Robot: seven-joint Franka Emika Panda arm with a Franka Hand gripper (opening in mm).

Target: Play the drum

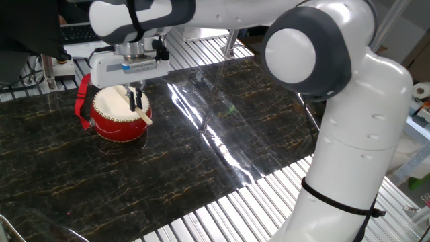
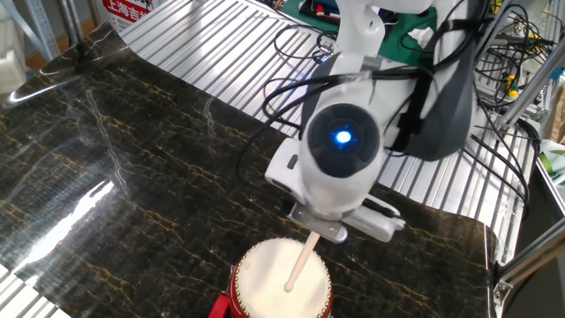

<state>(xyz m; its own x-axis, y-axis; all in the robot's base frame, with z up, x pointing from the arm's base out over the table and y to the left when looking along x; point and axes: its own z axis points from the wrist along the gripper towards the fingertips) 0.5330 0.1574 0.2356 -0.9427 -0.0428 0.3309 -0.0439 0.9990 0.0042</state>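
Directly under jaws (image 1: 135,99): drum (image 1: 118,114); jaws clamped on stick (image 2: 298,266), tip above skin

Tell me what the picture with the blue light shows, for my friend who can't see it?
A white robot arm holds a thin wooden stick in its pincer over a small red drum, stick tip above the cream skin. The drum sits on a dark marbled table.

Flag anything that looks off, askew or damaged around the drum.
Nothing stands out. The drum sits upright on the table, its skin looking whole, its strap hanging at one side. The gripper holds the stick slanted over the skin, as a drumstick would be. No spill or damage shows.
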